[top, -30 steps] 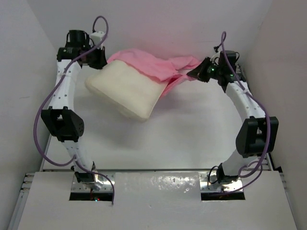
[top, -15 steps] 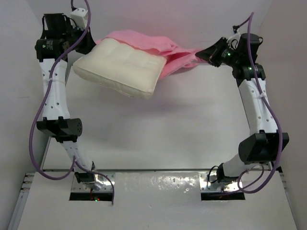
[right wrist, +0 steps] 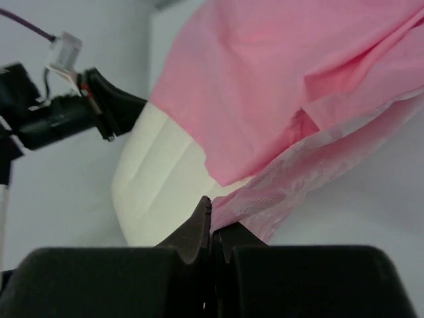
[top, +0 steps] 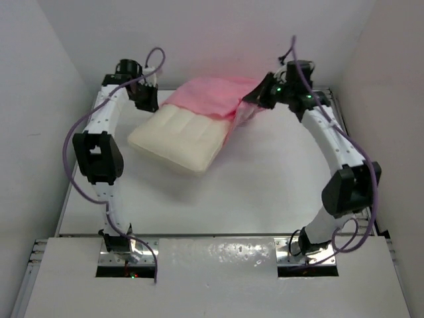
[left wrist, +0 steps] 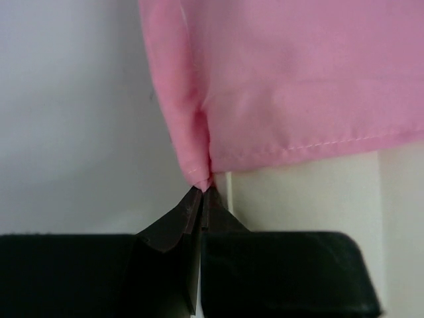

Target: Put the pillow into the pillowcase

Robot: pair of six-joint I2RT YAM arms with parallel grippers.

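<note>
The cream pillow point(top: 177, 138), quilt lines up, hangs in the air above the table with its far end inside the pink pillowcase point(top: 211, 96). My left gripper point(top: 151, 101) is shut on the pillowcase's left corner, seen in the left wrist view point(left wrist: 201, 192) with pink fabric point(left wrist: 291, 79) above and the pillow point(left wrist: 305, 192) beside it. My right gripper point(top: 250, 99) is shut on the pillowcase's right edge; in the right wrist view point(right wrist: 213, 222) the pillowcase point(right wrist: 265, 86) drapes over the pillow point(right wrist: 156, 179).
White walls close in the table point(top: 265, 185) at the back and both sides. The left arm point(right wrist: 63, 112) shows in the right wrist view. The arm bases stand on the near ledge point(top: 212, 255).
The left gripper has come down, and the right one has risen a little and moved inward. The pillow and pillowcase dropped with the left one and now hang lower, still above the table.
</note>
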